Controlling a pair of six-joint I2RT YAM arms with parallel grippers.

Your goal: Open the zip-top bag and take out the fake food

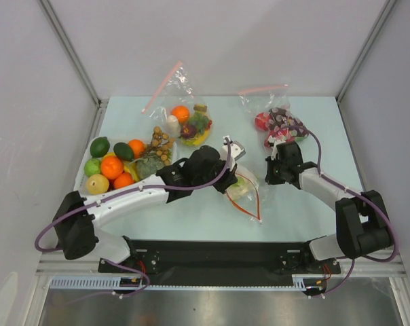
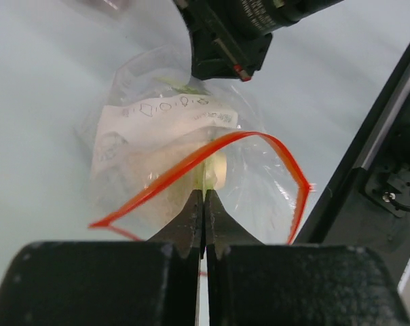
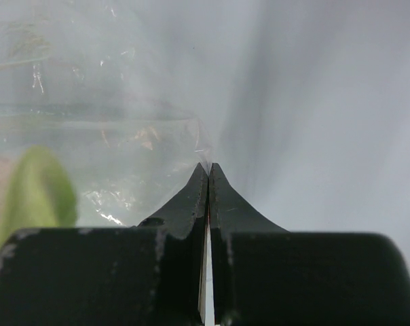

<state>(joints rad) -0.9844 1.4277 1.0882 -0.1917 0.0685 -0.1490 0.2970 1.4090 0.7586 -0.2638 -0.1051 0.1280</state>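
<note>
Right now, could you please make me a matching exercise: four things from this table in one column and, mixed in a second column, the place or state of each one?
Column one
1. left tool
2. zip-top bag
3. pile of loose fruit
4. bag of red and purple toys

Column two
A. far side of the table, on the right
B. middle of the table, red-orange rim spread open
C. jaws shut, at the zip-top bag's mouth
D. left side of the table

Pairs: 1-C, 2-B, 3-D, 4-A
</note>
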